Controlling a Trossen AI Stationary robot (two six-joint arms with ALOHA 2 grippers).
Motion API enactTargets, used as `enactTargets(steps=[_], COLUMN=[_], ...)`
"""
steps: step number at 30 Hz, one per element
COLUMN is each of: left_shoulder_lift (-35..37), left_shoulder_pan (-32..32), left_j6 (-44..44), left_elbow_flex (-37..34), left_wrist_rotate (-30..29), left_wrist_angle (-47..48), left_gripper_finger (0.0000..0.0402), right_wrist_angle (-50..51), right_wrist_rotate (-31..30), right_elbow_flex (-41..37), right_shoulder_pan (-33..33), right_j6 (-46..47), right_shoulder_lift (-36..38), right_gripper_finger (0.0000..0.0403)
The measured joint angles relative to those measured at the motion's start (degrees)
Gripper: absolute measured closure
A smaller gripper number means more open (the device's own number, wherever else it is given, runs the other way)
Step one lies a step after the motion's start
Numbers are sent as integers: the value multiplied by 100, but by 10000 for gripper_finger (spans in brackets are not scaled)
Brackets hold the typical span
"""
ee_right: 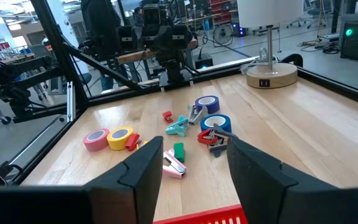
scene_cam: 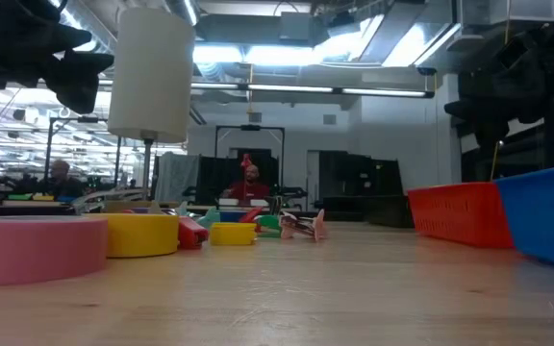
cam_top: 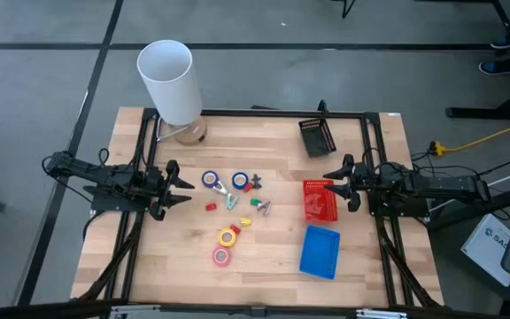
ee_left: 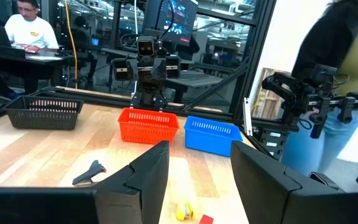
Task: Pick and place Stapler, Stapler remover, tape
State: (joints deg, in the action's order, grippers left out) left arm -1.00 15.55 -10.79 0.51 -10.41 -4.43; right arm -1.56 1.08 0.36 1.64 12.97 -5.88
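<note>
Grippers idle | left gripper (cam_top: 187,188) and right gripper (cam_top: 329,184) jaws part open, empty | I'd centre over pink tape (cam_top: 222,256), descend square.

Tape rolls (cam_top: 226,237) mid-table; baskets (cam_top: 320,199) right.

Four tape rolls (cam_top: 211,179), three baskets (cam_top: 320,199), one lamp (cam_top: 168,81)

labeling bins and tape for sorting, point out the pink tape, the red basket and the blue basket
pink tape (cam_top: 222,256), high view, on the ring's band
red basket (cam_top: 320,200), high view, on its mesh floor
blue basket (cam_top: 320,252), high view, on its floor
</note>
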Motion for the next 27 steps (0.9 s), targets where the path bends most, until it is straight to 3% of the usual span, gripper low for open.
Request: enactTargets(steps=[6,12,18,27], left_shoulder_lift=[-1,-1,-2,0], left_shoulder_pan=[0,-2,-2,-1], left_j6=[0,0,0,0], left_elbow_flex=[-1,0,-2,0], left_wrist_rotate=[1,0,0,0], left_wrist_angle=[0,0,0,-2], left_gripper_finger=[233,233,233,233], right_wrist_angle=[-22,-631,-509,-149], right_wrist_rotate=[2,4,450,124], right_elbow_flex=[0,-2,160,1493], right_shoulder_pan=[-1,1,-82,-539], right_j6=[121,1976,1005,-385], right_shoulder_lift=[-1,-6,-316,-1908], right_gripper_finger=[221,221,221,221])
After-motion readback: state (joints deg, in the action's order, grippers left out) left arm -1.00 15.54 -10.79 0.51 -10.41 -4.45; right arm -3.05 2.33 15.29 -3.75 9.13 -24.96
